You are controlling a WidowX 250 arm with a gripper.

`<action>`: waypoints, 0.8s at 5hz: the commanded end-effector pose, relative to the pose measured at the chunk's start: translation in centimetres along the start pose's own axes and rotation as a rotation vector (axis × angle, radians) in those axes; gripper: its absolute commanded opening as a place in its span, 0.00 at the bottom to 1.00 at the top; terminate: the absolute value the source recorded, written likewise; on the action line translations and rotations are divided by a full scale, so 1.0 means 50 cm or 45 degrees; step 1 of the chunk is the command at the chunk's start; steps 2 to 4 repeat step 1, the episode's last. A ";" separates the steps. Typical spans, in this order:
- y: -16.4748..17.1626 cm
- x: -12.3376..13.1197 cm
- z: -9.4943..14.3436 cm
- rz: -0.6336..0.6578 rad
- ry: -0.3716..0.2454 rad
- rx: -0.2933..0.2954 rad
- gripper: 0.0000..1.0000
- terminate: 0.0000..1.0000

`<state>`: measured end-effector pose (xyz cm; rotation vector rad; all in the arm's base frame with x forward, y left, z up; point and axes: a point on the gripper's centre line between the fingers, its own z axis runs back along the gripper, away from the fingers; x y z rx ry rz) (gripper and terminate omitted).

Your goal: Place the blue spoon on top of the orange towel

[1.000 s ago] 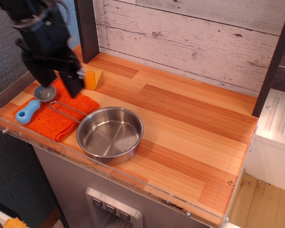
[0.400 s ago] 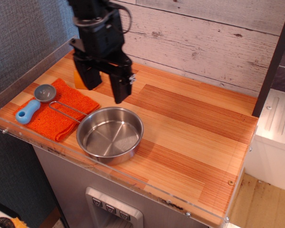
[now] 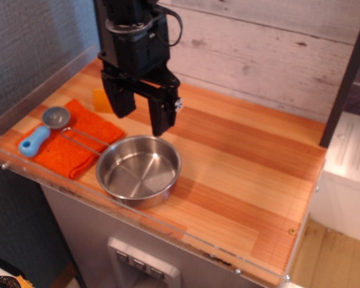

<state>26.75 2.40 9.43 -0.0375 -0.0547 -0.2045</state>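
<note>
Already resting on the orange towel (image 3: 78, 141), well left of and below the end effector (image 3: 141, 117): blue spoon (image 3: 42, 129), handle toward the tabletop's (image 3: 246, 174) front edge. Fingers spread, holding nothing.

The arm is showing a boxy black body, a black cable looping at its upper right side, and the gripper (image 3: 141, 113) is showing two long black fingers with a small pale marking

A steel pan (image 3: 138, 170) with a wire handle sits on the wooden counter (image 3: 240, 168), a yellow-orange block (image 3: 102, 101) behind.
</note>
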 end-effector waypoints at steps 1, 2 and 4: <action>0.002 0.008 0.033 -0.013 -0.069 0.025 1.00 1.00; 0.002 0.008 0.033 -0.013 -0.069 0.025 1.00 1.00; 0.002 0.008 0.033 -0.013 -0.069 0.025 1.00 1.00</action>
